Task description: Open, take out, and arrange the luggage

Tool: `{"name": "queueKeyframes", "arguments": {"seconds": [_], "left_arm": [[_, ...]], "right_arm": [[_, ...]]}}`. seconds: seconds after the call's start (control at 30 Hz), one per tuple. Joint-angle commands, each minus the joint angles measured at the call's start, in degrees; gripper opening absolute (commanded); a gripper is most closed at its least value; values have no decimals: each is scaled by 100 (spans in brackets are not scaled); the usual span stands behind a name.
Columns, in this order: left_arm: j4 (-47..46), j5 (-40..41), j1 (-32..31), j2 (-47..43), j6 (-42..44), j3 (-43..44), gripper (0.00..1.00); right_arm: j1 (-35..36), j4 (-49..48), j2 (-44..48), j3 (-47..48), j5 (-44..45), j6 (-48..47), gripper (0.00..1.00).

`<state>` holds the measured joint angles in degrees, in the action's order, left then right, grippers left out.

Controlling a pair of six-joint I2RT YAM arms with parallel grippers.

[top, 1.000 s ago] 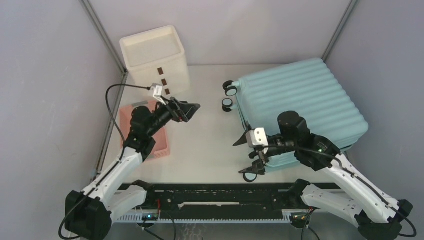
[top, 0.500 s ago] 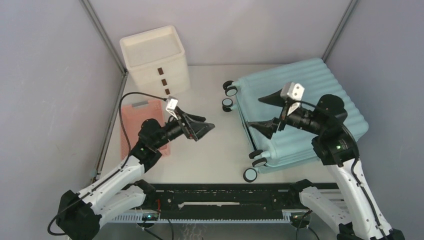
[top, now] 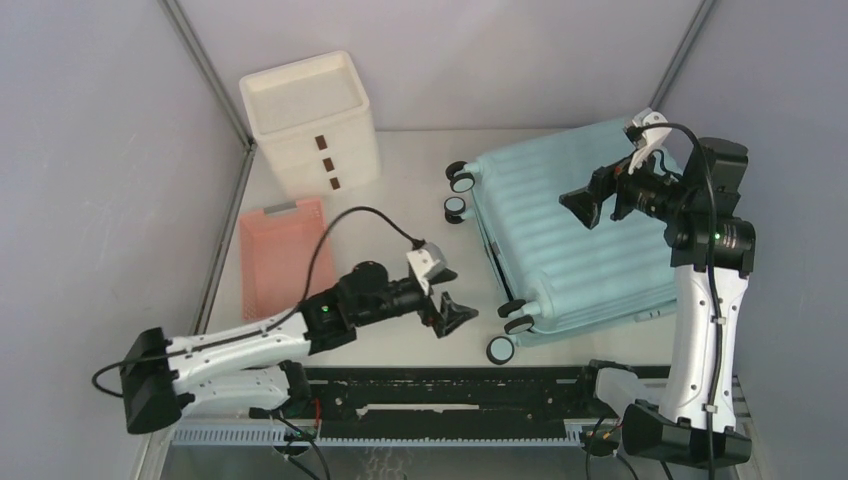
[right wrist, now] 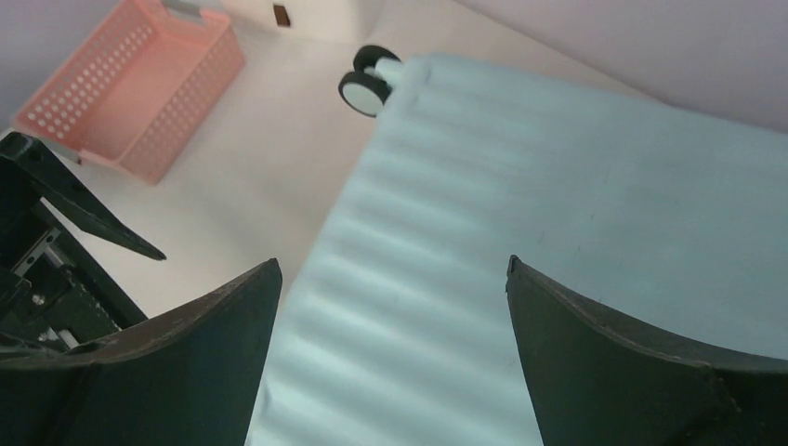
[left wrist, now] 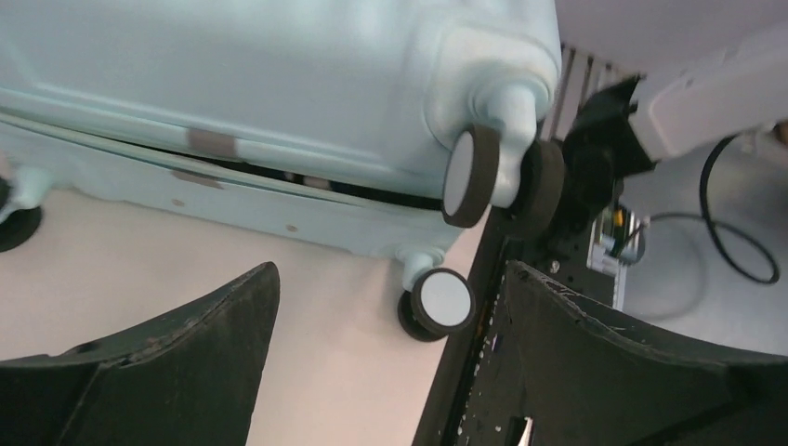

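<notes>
the luggage point(top: 600, 240), a pale blue ribbed suitcase, lies flat on the table point(top: 400, 215) in the right half of the top view, its wheels point(top: 459, 195) facing the middle of the frame. in the left wrist view a dark slit runs along the seam between its two shells, above a white-faced wheel.

the left gripper point(top: 452, 313) sits low at lower centre, just beside the suitcase's near-left corner, its fingers spread apart with nothing between them. the right gripper point(top: 588, 197) hangs over the suitcase's ribbed top at upper right, fingers likewise spread wide and empty, not touching the shell as far as its wrist view shows.

a white drawer box point(top: 310, 125) stands at upper left, and a pink basket point(top: 283, 255) lies just below it along the left edge, well apart from the suitcase.
</notes>
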<state>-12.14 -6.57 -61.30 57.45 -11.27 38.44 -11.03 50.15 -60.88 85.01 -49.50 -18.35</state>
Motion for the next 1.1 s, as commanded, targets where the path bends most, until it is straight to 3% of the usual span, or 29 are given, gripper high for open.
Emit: {"name": "queueKeyframes", "arguments": {"seconds": [0.0, 0.3, 0.67, 0.83, 0.97, 1.07], "left_arm": [[-426, 281, -433, 644, 713, 575, 94], [-704, 639, -1084, 1851, 716, 1400, 97], [-405, 138, -1305, 2412, 915, 1787, 90], [219, 339, -1298, 2851, 1221, 2330, 75], [480, 299, -1134, 3022, 1177, 2613, 31], [477, 50, -709, 2927, 768, 2608, 12]], "right_arm": [[-66, 632, 342, -52, 192, -727, 98], [-106, 572, 628, -482, 232, -747, 97], [-128, 478, 566, -584, 22, -592, 96], [-130, 461, 564, -591, 10, -597, 96], [-136, 422, 631, -594, 59, -617, 96], [-144, 417, 644, -564, 85, -626, 96]]}}
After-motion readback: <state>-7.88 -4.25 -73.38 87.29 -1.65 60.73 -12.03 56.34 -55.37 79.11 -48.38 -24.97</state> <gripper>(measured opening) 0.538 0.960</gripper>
